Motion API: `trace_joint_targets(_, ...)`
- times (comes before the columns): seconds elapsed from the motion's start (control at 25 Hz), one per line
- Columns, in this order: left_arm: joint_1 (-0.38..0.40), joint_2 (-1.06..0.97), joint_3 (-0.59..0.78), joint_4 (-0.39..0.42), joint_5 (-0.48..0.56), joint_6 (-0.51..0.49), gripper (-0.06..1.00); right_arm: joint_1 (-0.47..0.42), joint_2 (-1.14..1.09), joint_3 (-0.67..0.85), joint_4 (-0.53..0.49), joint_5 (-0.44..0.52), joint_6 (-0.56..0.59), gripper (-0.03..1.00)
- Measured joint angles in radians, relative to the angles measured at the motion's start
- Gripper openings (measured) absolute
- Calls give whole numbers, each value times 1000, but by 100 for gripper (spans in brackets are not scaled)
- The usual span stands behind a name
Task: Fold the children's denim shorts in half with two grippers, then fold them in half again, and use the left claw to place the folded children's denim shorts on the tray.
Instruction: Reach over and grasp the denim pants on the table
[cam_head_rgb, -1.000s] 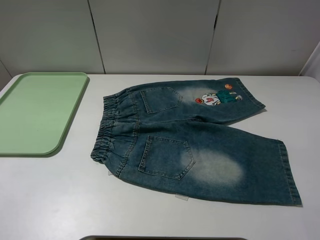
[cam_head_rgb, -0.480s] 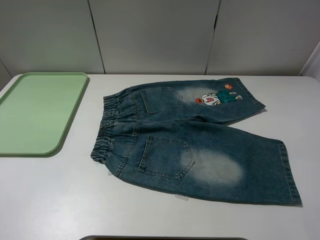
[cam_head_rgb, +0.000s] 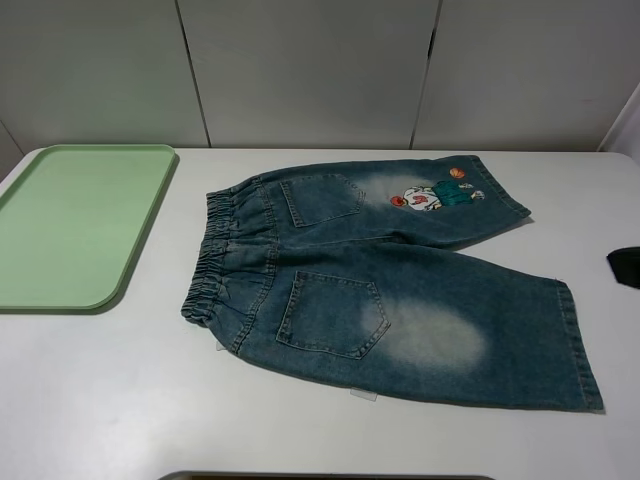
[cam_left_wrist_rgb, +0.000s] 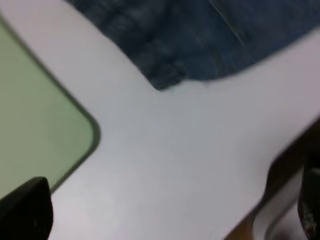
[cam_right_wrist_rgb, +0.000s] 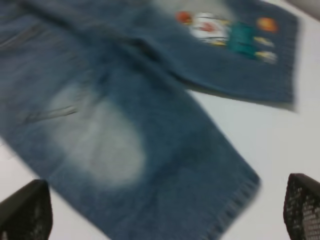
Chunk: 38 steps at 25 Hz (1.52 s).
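My left gripper (cam_left_wrist_rgb: 165, 215) hangs over bare table with its jaws spread wide and nothing between them. One black fingertip (cam_left_wrist_rgb: 25, 212) is clear in its blurred wrist view, and the other is only a dark smear at the frame's edge. My right gripper (cam_right_wrist_rgb: 162, 212) is just as wide open and holds nothing. Its two meshed fingertips (cam_right_wrist_rgb: 25, 212) stand apart above the hem end of the near leg, not touching the cloth as far as I can tell.

The children's denim shorts (cam_head_rgb: 390, 285) lie flat and unfolded on the white table (cam_head_rgb: 110, 400), middle to right. The elastic waistband (cam_head_rgb: 220, 260) points left and both legs run right. The far leg carries the cartoon patch (cam_head_rgb: 435, 195). The near leg shows a pale faded patch (cam_head_rgb: 430, 340) beside one of the two back pockets (cam_head_rgb: 332, 315).

The pale-green tray (cam_head_rgb: 75, 225) sits at the far left, with nothing on it. It is apart from the shorts, with a strip of bare table between its rounded corner and the waistband.

From the high camera, a small black shape (cam_head_rgb: 625, 265) shows at the right edge, beside the near leg's hem. I cannot tell which part of the arm it is.

The tabletop is smooth and matte. Behind it stands a plain grey panelled wall (cam_head_rgb: 310, 70) with dark vertical seams.
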Motion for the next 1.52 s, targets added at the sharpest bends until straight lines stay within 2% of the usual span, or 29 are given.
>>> trace_joint_targets(0.04, -77, 34, 0, 18, 9, -1, 97, 53, 19, 0, -17, 10, -1, 70)
trace_joint_targets(0.16, -208, 100, 0, 31, 12, -2, 97, 227, 76, 0, -61, 40, -1, 70)
trace_joint_targets(0.24, -253, 143, 0, 32, 12, 0, 97, 309, 110, 0, -78, 55, -1, 70)
trace_joint_targets(0.36, -268, 200, 1, 35, 11, 31, 97, 381, 156, 0, -84, 58, -1, 70)
trace_joint_targets(0.6, -270, 296, 78, 38, 5, 151, 97, 397, 243, 33, -89, 24, -41, 70)
trace_joint_targets(0.72, -270, 324, 136, 43, -34, 208, 97, 397, 294, 53, -92, -1, -72, 70)
trace_joint_targets(0.96, -270, 407, 211, 103, -168, 247, 97, 397, 365, 80, -118, -21, -124, 70)
trace_joint_targets(1.24, -270, 549, 215, 131, -350, 282, 97, 397, 381, 140, -209, -25, -145, 70)
trace_joint_targets(1.52, -264, 726, 215, 211, -486, 328, 97, 397, 381, 191, -215, -23, -145, 70)
